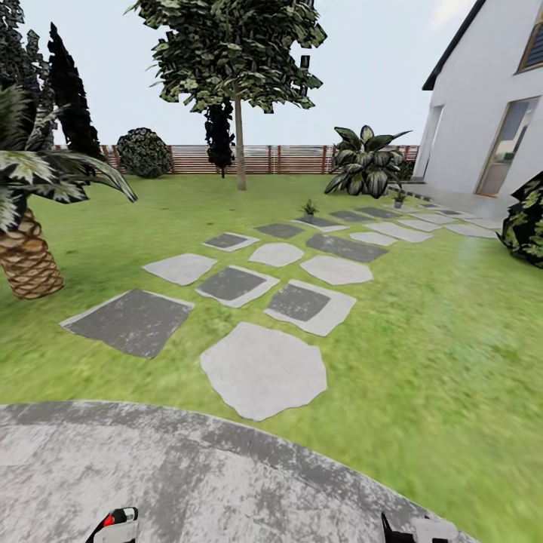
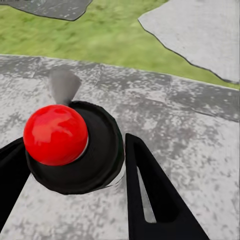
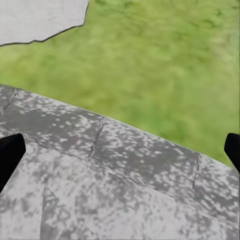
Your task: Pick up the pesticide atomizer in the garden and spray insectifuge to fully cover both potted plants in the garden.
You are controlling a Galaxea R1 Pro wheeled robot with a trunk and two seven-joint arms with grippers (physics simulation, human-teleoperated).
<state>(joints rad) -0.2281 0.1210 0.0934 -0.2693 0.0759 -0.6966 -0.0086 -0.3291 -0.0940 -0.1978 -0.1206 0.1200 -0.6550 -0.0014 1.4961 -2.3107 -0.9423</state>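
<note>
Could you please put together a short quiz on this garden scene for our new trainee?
1. True or false: the two potted plants stand on the grey paving right under the robot's arms.
2. The right gripper has its fingers: A) apart with nothing between them; B) shut on a spray bottle; C) shut on a leaf.
3. What closes off the far edge of the lawn?

Key:
1. False. They stand far off, beside the stepping stones.
2. A.
3. A brown slatted fence.

glossy red ball, mottled rough stone paving, slatted wooden fence.
</note>
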